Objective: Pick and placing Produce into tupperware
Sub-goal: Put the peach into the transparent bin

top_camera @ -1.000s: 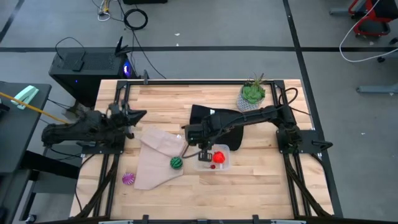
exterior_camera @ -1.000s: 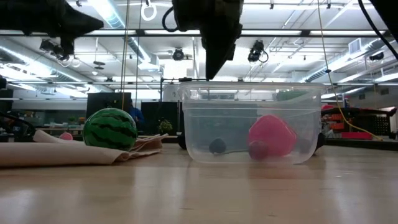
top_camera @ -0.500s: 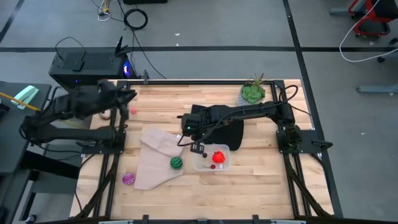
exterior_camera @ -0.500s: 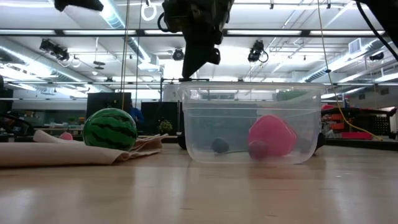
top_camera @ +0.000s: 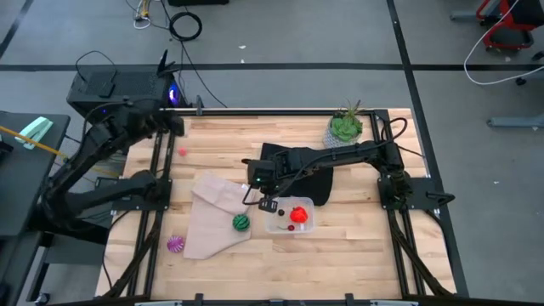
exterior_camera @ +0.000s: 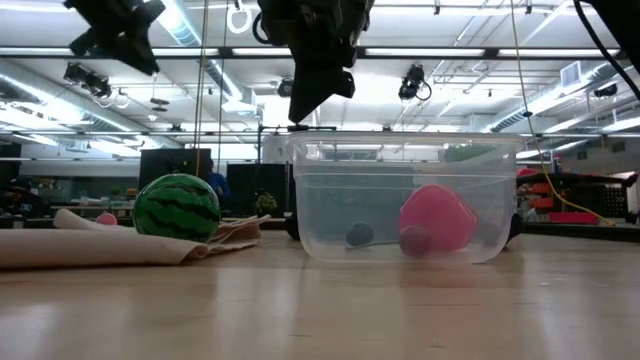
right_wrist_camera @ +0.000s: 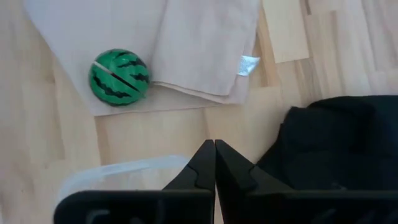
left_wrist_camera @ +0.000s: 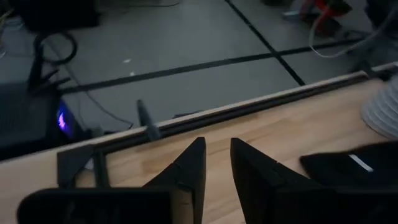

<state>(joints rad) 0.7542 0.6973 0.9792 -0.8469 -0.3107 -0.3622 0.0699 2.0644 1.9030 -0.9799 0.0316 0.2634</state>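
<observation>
The tub (top_camera: 291, 216) sits just right of centre in the lower half of the high view, on bare wood, with the red piece (top_camera: 298, 214) already inside it. In the low view the tub's clear walls (exterior_camera: 404, 196) show that piece as a pink blur at its right side.

The striped ball (top_camera: 241, 222) lies just left of the tub, on the right edge of the beige cloth (top_camera: 214, 219); the low view shows it at left (exterior_camera: 177, 207), resting on the cloth's folds. The purple ball (top_camera: 176, 245) is at lower left of the high view, touching or just off the cloth's left edge, well apart from the tub.

The right gripper (top_camera: 265, 202) hangs over the tub's upper-left corner, its fingers pressed together and empty; its wrist view shows the closed tips (right_wrist_camera: 215, 163) above the tub rim, with the striped ball (right_wrist_camera: 118, 76) at upper left. The left gripper (left_wrist_camera: 216, 168) is raised at the upper left of the high view, its fingers a narrow gap apart, holding nothing.

The balls look light, hard and smooth, so they probably roll or squirt out under a pinch. Taking the striped one across its widest middle, from straight above, seems safest; the soft cloth under it may bunch up. The tub looks light enough to slide if nudged.
</observation>
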